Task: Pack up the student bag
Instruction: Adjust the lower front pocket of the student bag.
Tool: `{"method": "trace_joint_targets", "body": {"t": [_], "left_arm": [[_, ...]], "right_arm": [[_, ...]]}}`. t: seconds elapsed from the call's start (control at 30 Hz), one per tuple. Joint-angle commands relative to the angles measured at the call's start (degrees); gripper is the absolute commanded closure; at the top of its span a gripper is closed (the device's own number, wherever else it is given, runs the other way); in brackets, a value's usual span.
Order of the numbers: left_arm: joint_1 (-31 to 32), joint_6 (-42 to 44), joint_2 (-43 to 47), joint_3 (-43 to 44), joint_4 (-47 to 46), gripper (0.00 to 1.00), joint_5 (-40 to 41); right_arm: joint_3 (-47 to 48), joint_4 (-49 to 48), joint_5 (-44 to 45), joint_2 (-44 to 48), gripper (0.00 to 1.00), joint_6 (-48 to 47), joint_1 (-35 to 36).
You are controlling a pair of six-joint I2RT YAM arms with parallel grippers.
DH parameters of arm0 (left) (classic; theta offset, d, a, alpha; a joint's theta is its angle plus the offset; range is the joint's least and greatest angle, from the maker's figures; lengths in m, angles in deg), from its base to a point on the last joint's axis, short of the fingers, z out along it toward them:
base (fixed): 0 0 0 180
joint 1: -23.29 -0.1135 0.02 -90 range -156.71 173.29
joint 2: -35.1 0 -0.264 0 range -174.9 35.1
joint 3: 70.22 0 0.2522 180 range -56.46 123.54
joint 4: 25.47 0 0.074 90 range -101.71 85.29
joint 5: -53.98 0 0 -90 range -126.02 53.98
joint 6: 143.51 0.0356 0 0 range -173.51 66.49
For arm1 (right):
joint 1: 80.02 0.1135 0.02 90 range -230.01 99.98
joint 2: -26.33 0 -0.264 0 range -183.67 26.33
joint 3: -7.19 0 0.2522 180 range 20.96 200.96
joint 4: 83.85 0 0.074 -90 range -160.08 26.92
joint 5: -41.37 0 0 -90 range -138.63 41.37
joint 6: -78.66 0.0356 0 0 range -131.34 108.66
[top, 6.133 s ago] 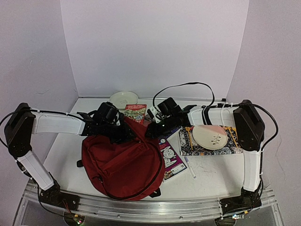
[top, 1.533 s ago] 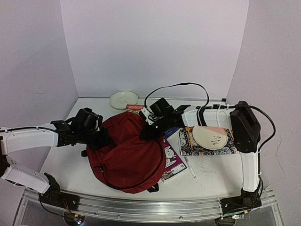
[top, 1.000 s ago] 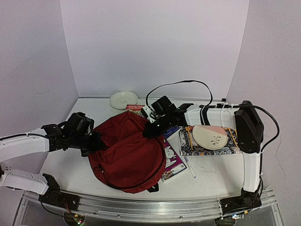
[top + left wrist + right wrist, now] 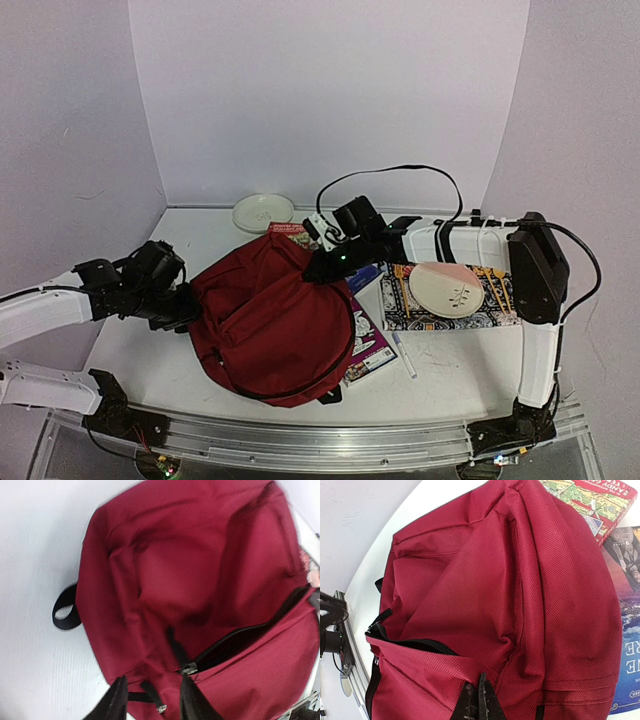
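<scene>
**A:** Where's the student bag (image 4: 270,320)?

**B:** Mid-desk (image 4: 440,370), its part-open zip mouth (image 4: 240,640) running away from the left hand (image 4: 153,680).

**A:** And the hands?

**B:** The right hand (image 4: 476,692) is pinched shut on its fabric at the far side. The left hand is narrowly parted (a black strap (image 4: 150,694) lies between, ungripped) and nearest the slider (image 4: 189,669).
</scene>
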Motion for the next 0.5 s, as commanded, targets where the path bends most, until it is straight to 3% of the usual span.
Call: {"method": "trace_joint_targets", "body": {"t": [0.0, 0.27, 0.47], "left_arm": [[-0.27, 10.90, -2.05, 9.14, -2.70, 0.57, 3.69], [-0.35, 24.97, -12.29, 15.46, -6.91, 0.37, -0.65], [-0.89, 31.01, -17.82, 17.05, -8.56, 0.30, -4.79]], "right_arm": [[-0.83, -3.24, -2.10, 2.86, 1.00, -1.67, -0.39], [-1.09, -4.88, -2.67, 3.51, 1.00, -2.07, -0.33], [-0.88, -5.20, -3.14, 3.51, 1.00, -2.07, -0.25]]}}
